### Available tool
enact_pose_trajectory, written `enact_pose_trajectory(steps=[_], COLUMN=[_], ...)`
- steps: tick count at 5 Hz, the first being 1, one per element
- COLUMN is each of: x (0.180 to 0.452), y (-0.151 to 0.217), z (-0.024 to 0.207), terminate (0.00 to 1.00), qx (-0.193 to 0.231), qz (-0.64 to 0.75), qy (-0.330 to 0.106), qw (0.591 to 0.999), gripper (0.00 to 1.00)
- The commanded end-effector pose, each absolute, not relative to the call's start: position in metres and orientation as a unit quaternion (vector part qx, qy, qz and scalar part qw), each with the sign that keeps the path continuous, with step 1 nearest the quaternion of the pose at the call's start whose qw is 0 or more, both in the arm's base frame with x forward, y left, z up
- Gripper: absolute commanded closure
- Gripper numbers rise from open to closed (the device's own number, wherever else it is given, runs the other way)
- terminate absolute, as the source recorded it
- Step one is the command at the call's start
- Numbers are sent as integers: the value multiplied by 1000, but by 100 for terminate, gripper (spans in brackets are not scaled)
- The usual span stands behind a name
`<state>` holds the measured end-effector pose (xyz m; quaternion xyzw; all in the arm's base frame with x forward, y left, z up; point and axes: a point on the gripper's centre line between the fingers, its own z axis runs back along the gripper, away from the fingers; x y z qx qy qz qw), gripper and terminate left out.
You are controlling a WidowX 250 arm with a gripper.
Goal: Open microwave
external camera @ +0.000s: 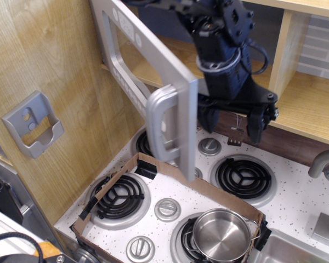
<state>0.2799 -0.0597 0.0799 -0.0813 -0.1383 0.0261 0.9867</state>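
You have the microwave [148, 71] set high in the wooden cabinet above the stove, and its grey door stands swung well out toward you, hinged at its left edge; the clear window and the row of round buttons face left and are seen at a steep angle, while the curved silver handle [163, 127] runs vertically down the door's free edge, over the back left burner. Behind that free edge you can see the wooden floor of the microwave's cavity.

Your gripper [230, 120] hangs just behind and to the right of the open door, its dark blue body coming down from the top of the frame; the two fingers [259, 121] point downward and stand spread apart with nothing between them, and they touch neither the handle nor the door as far as this view shows.

Below, the speckled white stove top [296, 203] carries four black coil burners with round silver knobs between them; a shallow cardboard frame [170, 181] lies across the front burners, and a steel pot [222, 234] sits on the front right burner inside that frame. To the right you have the edge of a sink [296, 249] and a curved grey tap [324, 163]; on the wooden side panel at left a grey wall holder [33, 125] is fixed.
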Motion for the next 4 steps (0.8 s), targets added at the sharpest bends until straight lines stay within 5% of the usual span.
enact_pose_trajectory(steps=[1,3,4], x=[256,250,254], y=[-45,-14,-7], z=[88,71,71], terminate=[0,0,100], qx=[-52,-66,-61], qz=[17,48,57], qy=[-152,-128,-116], qw=[987,988,990], gripper=[0,0,0])
